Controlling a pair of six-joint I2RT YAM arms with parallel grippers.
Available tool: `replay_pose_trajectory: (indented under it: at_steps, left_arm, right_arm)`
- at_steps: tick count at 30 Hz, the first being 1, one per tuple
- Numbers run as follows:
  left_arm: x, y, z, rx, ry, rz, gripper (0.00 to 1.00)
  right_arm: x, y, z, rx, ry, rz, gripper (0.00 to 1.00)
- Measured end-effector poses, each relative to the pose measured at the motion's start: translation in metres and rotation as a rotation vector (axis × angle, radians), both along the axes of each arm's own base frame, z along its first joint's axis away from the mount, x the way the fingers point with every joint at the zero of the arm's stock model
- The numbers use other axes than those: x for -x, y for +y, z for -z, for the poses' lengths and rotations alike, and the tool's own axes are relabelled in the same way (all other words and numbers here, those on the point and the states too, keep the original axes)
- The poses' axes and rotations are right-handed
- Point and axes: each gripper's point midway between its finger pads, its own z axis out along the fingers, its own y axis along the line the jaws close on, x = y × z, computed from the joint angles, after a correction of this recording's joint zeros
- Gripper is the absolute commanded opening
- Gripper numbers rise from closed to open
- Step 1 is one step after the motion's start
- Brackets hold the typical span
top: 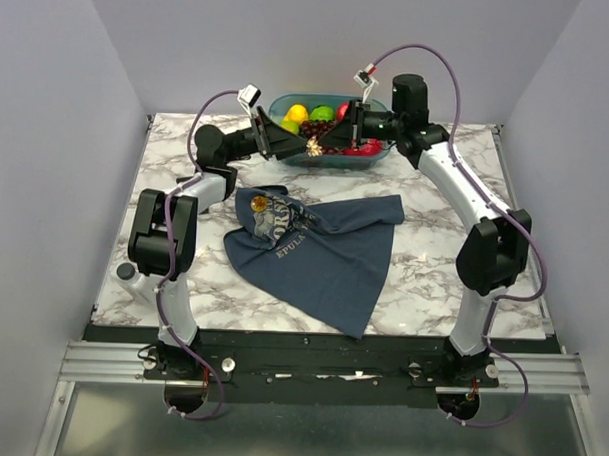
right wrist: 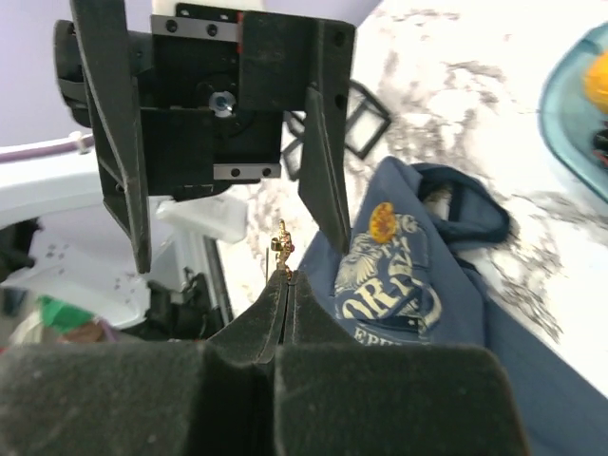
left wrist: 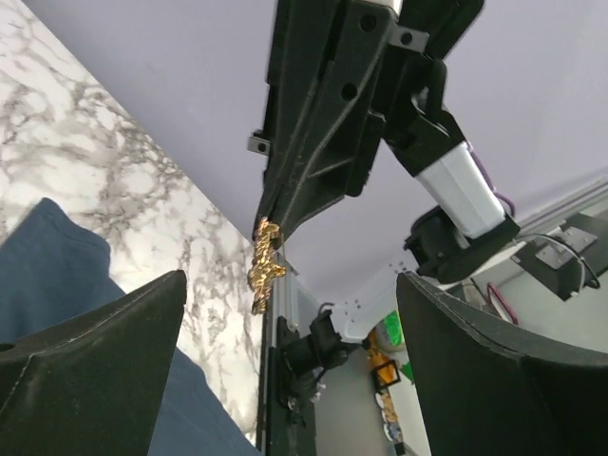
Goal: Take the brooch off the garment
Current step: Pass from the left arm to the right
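Gold brooch (right wrist: 283, 247), one end buried in pinched right gripper (right wrist: 288, 280)

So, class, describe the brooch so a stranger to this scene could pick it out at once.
Find the teal fruit bowl at the back of the marble table. Close by it, in mid-air, the right hand pinches the brooch. It is tiny, gold and shiny, unlike the larger round fruits.

**Surfaces in front of you**

Your brooch (left wrist: 266, 271) is bright gold metal, glossy and knobbly. The shirt (top: 323, 259) is soft, matt cloth — slate blue, with a flat, dull pale print. The table (top: 433, 263) looks smooth and marble-patterned. The right gripper (right wrist: 285, 280) is matt black plastic, and the bowl (top: 332, 162) is glossy teal plastic.
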Motion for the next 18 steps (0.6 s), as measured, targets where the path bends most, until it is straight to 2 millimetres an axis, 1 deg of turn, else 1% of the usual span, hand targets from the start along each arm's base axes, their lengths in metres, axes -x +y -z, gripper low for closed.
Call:
replay_pose_trajectory:
  at_steps: [3, 5, 7, 9, 11, 14, 18]
  left_arm:
    - [-0.013, 0.002, 0.001, -0.042, -0.019, -0.092, 0.99]
    - [-0.026, 0.004, -0.002, -0.109, -0.039, -0.219, 0.99]
    - [-0.028, 0.005, -0.013, -0.163, -0.102, -0.293, 0.99]
    - [-0.022, 0.001, -0.027, -0.179, -0.167, -0.323, 0.99]
    - [-0.018, -0.003, -0.032, -0.17, -0.192, -0.33, 0.99]
    - [-0.013, -0.013, -0.02, -0.18, -0.181, -0.315, 0.99]
    - [-0.016, -0.024, -0.006, -0.198, -0.166, -0.292, 0.99]
  right_arm:
    - [-0.003, -0.009, -0.009, 0.02, -0.029, 0.088, 0.0]
    - [-0.003, -0.014, -0.022, 0.023, -0.06, 0.136, 0.0]
    - [-0.004, -0.02, -0.036, 0.023, -0.095, 0.184, 0.0]
    - [-0.005, -0.026, -0.049, 0.023, -0.128, 0.235, 0.01]
    - [-0.007, -0.032, -0.059, 0.026, -0.151, 0.283, 0.0]
    - [-0.01, -0.039, -0.063, 0.035, -0.165, 0.342, 0.0]
    - [-0.014, -0.042, -0.051, 0.055, -0.144, 0.379, 0.01]
